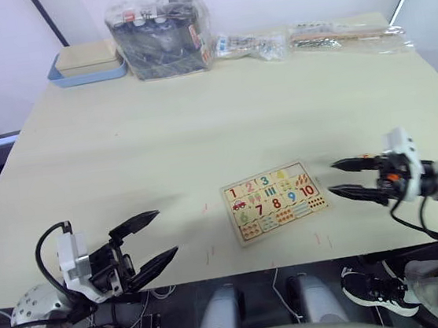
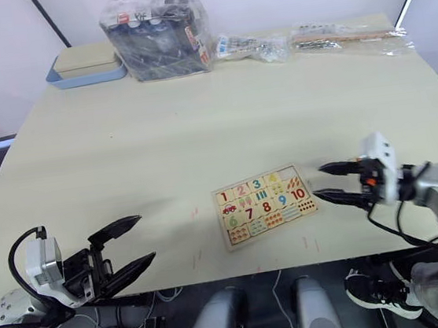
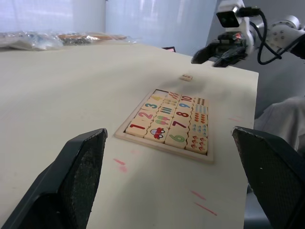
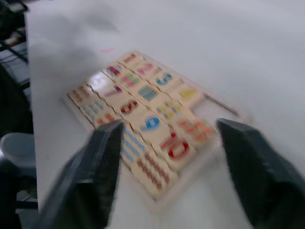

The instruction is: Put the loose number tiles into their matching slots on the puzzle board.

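Observation:
The puzzle board lies flat near the table's front edge, right of centre, with coloured numbers and counting pictures filling most of it. One matching slot, at the end of the top row beside the yellow 4, is bare wood. A single loose number tile lies on the table just beyond the board, on the right gripper's side. My right gripper hovers open just right of the board, its fingers pointing at it. Left of the board, near the front edge, my left gripper is open and holds nothing.
Along the far edge stand a blue tray with a tan box, a bulky plastic bag of dark items and two clear packets. Small red marks dot the table near the board. The table's front edge runs close below the board.

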